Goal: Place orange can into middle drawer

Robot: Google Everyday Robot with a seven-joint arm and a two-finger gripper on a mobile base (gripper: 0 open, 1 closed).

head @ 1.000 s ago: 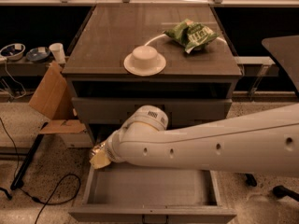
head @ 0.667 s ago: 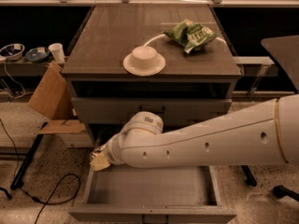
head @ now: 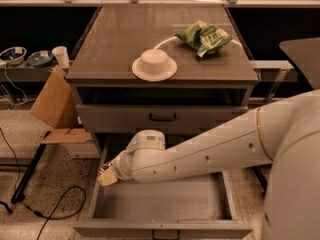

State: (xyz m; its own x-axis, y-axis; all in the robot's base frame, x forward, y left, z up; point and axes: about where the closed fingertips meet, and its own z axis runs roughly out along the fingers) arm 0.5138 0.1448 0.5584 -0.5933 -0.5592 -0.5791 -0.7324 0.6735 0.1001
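Note:
The middle drawer is pulled open at the bottom of the grey cabinet, and its flat floor is bare. My arm reaches in from the right across the drawer's back. My gripper is at the middle of the drawer's left side, just above the left wall. It is mostly hidden behind the white wrist. A small pale, shiny piece of the orange can shows at its tip, held in the gripper.
Above is a shut drawer front with a black curved handle. A white bowl and a green snack bag lie on the cabinet top. A cardboard box and cables are on the floor at left.
My arm has moved lower and a little toward the front, carrying the can down toward the middle of the drawer's left side. The bowl and bag have not moved.

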